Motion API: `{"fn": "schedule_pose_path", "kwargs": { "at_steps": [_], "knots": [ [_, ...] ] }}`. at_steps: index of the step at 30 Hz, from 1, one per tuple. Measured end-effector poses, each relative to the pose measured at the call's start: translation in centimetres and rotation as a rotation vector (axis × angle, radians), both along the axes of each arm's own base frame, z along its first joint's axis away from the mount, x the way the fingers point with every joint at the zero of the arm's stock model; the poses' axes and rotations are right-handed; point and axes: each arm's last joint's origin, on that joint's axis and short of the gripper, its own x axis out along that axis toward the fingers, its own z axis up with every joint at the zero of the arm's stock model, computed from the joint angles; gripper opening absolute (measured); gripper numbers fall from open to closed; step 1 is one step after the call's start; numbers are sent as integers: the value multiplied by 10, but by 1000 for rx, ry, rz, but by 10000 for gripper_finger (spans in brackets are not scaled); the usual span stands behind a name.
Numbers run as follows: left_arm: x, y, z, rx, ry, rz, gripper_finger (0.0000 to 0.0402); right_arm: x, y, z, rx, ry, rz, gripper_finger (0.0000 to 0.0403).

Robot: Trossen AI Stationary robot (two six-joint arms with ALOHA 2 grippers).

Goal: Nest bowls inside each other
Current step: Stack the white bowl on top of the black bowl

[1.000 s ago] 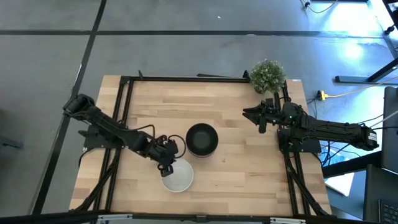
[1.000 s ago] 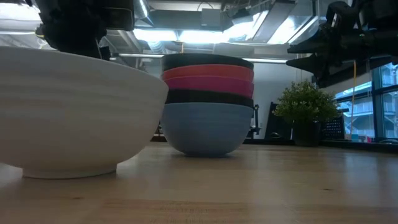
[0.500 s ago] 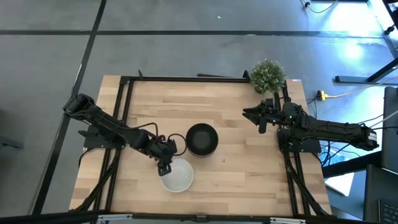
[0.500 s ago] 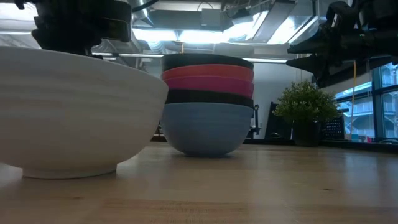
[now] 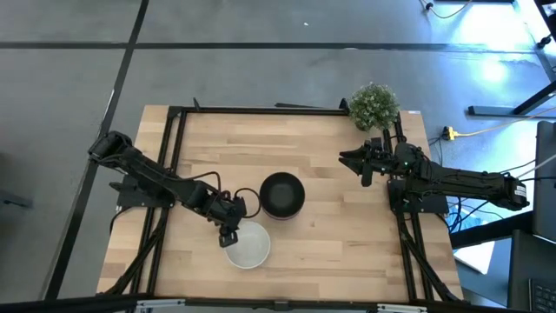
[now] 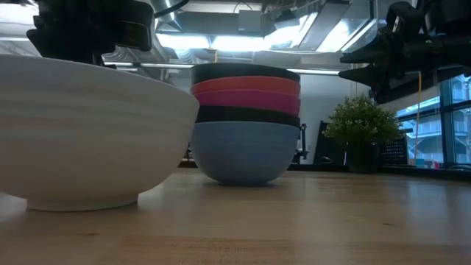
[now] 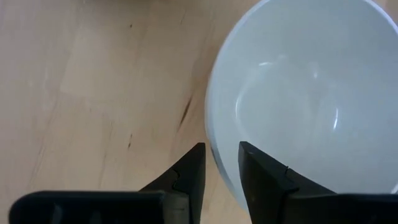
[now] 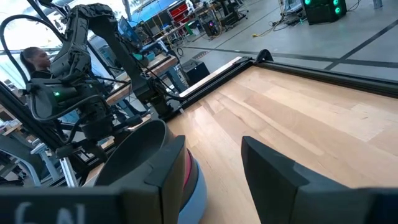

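Note:
A white bowl (image 5: 248,247) stands upright on the table near its near edge; it fills the left of the low view (image 6: 81,140). Beside it, farther in, several bowls are nested in one stack (image 5: 281,193): blue at the bottom, then black, magenta and red, with black on top (image 6: 246,121). My left gripper (image 7: 221,155) points down over the white bowl's left rim (image 7: 212,146), narrowly open, one finger outside the rim and one over the inside. My right gripper (image 5: 346,159) hovers open above the table's right side, away from the bowls. My left gripper stands astride the white bowl's rim (image 7: 214,163) from above, one finger (image 7: 191,171) outside and one finger (image 7: 261,177) inside. I cannot tell whether either finger touches the wall. The bowl rests on the table.
A small green potted plant (image 5: 374,104) stands at the far right corner. Black frame rails (image 5: 261,109) run along the table's far, left and right edges. Bare wood lies between the stack and my right gripper. A person (image 8: 37,59) sits beyond the table.
My left gripper has shifted slightly toward the table's left edge over the white bowl's rim. The white bowl and the stack have stayed where they were.

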Motion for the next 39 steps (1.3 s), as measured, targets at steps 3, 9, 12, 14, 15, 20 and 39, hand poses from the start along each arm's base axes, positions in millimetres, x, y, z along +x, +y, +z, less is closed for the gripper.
{"fn": "schedule_pose_path", "kwargs": {
  "at_steps": [3,9,12,14,15,20,39],
  "knots": [
    [0,0,0,-16,8,-8,77,0,0,0,0,0,0,158],
    [0,-1,0,-29,13,-14,36,0,0,0,-1,0,0,158],
    [-1,-1,0,-28,16,-15,12,0,0,0,-3,1,0,158],
    [-2,-1,-1,-27,28,-16,6,0,0,0,-3,1,0,158],
    [-2,-1,-1,-27,29,-16,6,0,0,0,-3,1,0,158],
    [-2,0,-2,-28,38,5,4,0,0,0,-3,1,0,158],
    [7,19,-1,15,-3,115,1,0,0,0,-3,1,8,158]
  ]
}}
